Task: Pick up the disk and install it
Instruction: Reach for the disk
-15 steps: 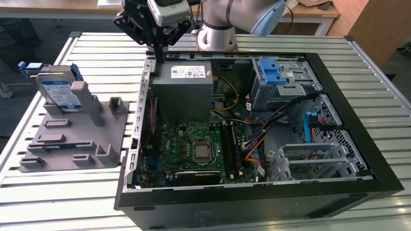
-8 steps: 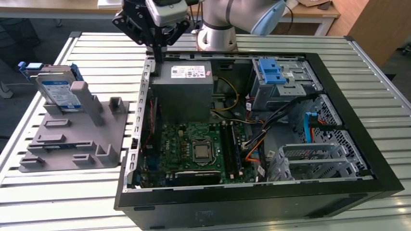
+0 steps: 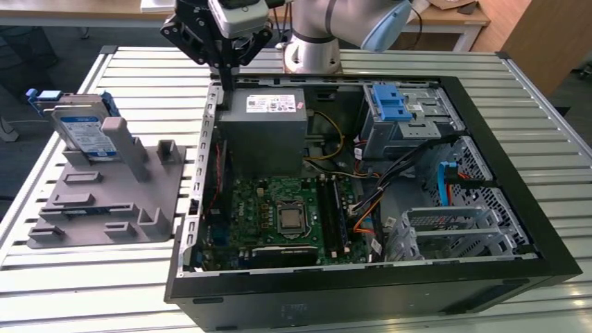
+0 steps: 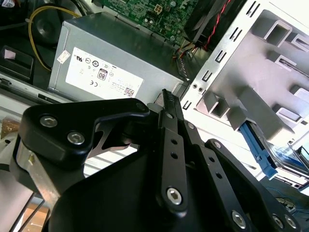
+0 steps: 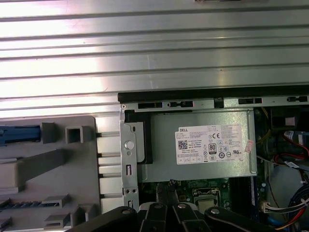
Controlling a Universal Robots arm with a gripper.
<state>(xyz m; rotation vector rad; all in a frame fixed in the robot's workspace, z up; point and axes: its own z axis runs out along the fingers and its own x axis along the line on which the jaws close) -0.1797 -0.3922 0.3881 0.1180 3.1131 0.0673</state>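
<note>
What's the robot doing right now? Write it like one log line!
gripper: shut, empty | near: power supply | disk: standing in grey holder, not gripped

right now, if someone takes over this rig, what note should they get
Gripper: shut, holding nothing, over the rim of the open black computer case, beside the grey power supply box.
Disk: silver hard drive in its blue plastic carrier stands upright in the grey holder block on the slatted metal table, at the exterior view's left of the case, untouched.
Done: nothing. Left: pick it up, install it.
</note>
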